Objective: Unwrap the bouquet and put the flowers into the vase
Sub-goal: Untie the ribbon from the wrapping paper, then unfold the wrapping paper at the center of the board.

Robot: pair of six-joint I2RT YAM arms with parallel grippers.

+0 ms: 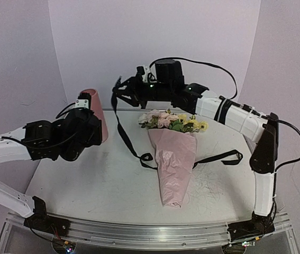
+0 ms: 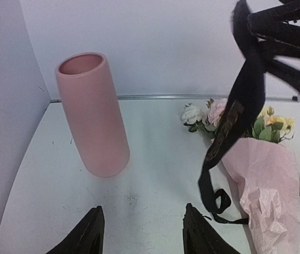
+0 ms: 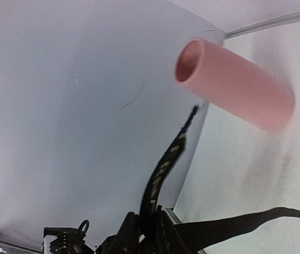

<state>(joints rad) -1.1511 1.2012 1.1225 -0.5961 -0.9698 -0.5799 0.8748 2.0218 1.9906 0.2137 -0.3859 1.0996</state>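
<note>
- My right jaws, raised above the far side of the worktop (image 1: pixel 81 182), are clamped on the black ribbon (image 1: pixel 122 129). It hangs from them down to the surface just left of the bouquet (image 1: pixel 177 143).
- The ribbon's other end lies in a loose loop on the worktop to the right of the bouquet.
- The bouquet lies flat mid-worktop, wrapped in crinkled pink paper (image 1: pixel 172 177), its narrow end toward the arm bases.
- The flowers (image 1: pixel 165 119), pink, cream and yellow, poke out of the paper's wide far end.
- The vase (image 2: pixel 92 116) stands upright at the far left, mouth upward, well apart from the bouquet.
- My left jaws stand apart with nothing between them, low over the worktop, near the vase but not touching it.
</note>
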